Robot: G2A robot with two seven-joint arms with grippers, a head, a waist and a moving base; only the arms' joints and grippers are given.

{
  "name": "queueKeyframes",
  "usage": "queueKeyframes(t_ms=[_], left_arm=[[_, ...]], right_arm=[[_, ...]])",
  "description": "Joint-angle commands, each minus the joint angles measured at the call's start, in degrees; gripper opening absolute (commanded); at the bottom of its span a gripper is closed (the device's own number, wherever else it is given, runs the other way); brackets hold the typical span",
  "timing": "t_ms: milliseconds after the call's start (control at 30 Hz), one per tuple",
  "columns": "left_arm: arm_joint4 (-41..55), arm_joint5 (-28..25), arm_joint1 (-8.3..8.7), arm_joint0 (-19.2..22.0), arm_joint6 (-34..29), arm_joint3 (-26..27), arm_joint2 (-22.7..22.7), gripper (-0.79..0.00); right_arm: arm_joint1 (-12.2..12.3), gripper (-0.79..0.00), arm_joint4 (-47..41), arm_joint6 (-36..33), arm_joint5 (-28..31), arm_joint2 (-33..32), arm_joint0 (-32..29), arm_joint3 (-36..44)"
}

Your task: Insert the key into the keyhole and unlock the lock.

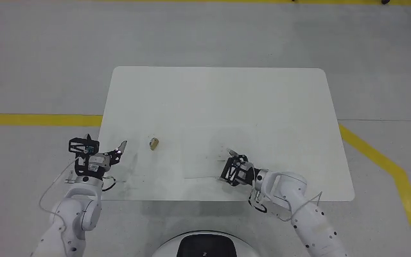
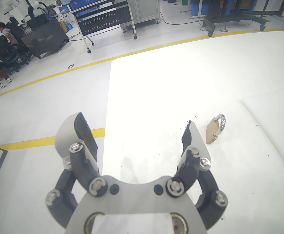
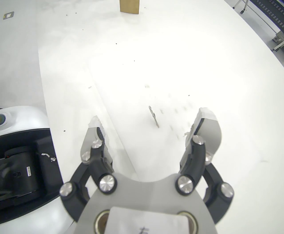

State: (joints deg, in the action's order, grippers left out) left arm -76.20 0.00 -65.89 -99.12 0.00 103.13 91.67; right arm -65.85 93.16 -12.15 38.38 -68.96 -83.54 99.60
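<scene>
A small brass padlock [image 1: 153, 142] with a silver shackle lies on its side on the white table [image 1: 257, 103], left of centre. In the left wrist view the padlock [image 2: 212, 132] sits just beyond and beside one fingertip of my left gripper [image 2: 135, 129], which is open and holds nothing. My left gripper [image 1: 103, 147] hangs over the table's left edge. A thin silver key [image 3: 153, 115] lies flat on the table between the spread fingers of my open right gripper [image 3: 150, 119]. That right gripper [image 1: 228, 166] is near the table's front edge. The padlock [image 3: 129, 6] shows far ahead of it.
A faint seam [image 3: 115, 130] runs across the tabletop near the key. Small dark specks dot the surface. Yellow floor tape [image 1: 45, 119] passes on both sides of the table. Racks and chairs [image 2: 40, 37] stand far off in the room.
</scene>
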Motion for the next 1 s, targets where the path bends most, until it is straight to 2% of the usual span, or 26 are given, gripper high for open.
queueKeyframes(t_ms=[0,100,167,233,267,567,767,867,967], left_arm=[[0.0,0.0,0.0,0.0,0.0,0.0,0.0,0.0],[0.0,0.0,0.0,0.0,0.0,0.0,0.0,0.0],[0.0,0.0,0.0,0.0,0.0,0.0,0.0,0.0],[0.0,0.0,0.0,0.0,0.0,0.0,0.0,0.0],[0.0,0.0,0.0,0.0,0.0,0.0,0.0,0.0],[0.0,0.0,0.0,0.0,0.0,0.0,0.0,0.0],[0.0,0.0,0.0,0.0,0.0,0.0,0.0,0.0],[0.0,0.0,0.0,0.0,0.0,0.0,0.0,0.0],[0.0,0.0,0.0,0.0,0.0,0.0,0.0,0.0]], right_arm=[[-0.16,-0.382,0.31,-1.56,0.12,1.32,1.04,-0.21],[-0.54,-0.416,-1.24,-3.95,1.01,2.96,3.86,-2.34],[-0.81,-0.56,-2.75,-5.11,1.37,3.85,5.61,-3.94],[-0.99,-0.754,-3.91,-5.9,1.43,4.46,6.77,-4.86],[-1.05,-0.785,-4.27,-6.12,1.44,4.7,7.15,-5.09],[-0.72,-0.785,-3.62,-5.72,0.45,3.86,7.64,-3.85],[-0.25,-0.785,-2.29,-2.0,-2.24,1.39,7.15,-0.46],[-0.41,-0.785,-7.7,2.17,-4.16,-0.31,7.61,-0.81],[-1.06,-0.785,-21.5,3.21,-6.71,-2.36,9.61,-5.13]])
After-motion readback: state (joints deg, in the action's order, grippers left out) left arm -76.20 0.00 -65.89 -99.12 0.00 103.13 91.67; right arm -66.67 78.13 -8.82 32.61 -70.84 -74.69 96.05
